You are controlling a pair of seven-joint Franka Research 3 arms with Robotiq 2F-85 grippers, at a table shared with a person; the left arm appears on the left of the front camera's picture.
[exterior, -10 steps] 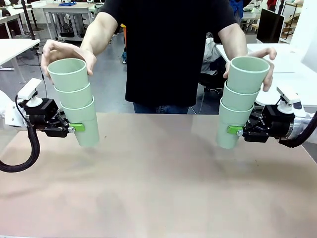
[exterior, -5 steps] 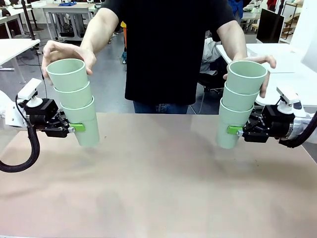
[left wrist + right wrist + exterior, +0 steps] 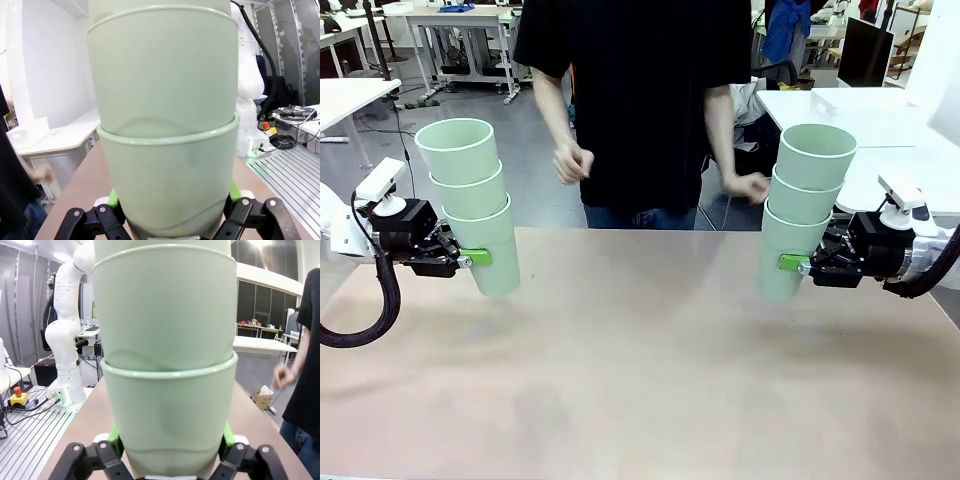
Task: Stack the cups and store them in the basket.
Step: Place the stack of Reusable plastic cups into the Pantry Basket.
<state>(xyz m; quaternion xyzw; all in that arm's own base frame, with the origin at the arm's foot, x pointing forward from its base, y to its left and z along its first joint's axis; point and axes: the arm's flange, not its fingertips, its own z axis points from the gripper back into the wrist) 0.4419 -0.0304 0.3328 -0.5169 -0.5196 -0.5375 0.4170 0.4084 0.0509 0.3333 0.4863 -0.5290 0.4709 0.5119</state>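
Two stacks of three pale mint-green cups each hang above the table. My left gripper (image 3: 475,258) is shut on the bottom cup of the left stack (image 3: 472,200), seen close in the left wrist view as cups (image 3: 165,130) between green pads. On the right, my right gripper (image 3: 792,262) is shut on the bottom cup of the other stack (image 3: 800,205), which looms large as cups (image 3: 167,370) in the right wrist view. Both stacks stand upright, slightly tilted. The basket is out of view.
A person in a black shirt stands at the far edge, one hand (image 3: 572,160) and the other hand (image 3: 752,186) lowered near the waist, away from the cups. The brown table (image 3: 640,370) lies bare below both stacks. White tables stand behind.
The person's hands have let go of the top cups of both stacks and dropped toward the body. Neither gripper nor its stack has moved.
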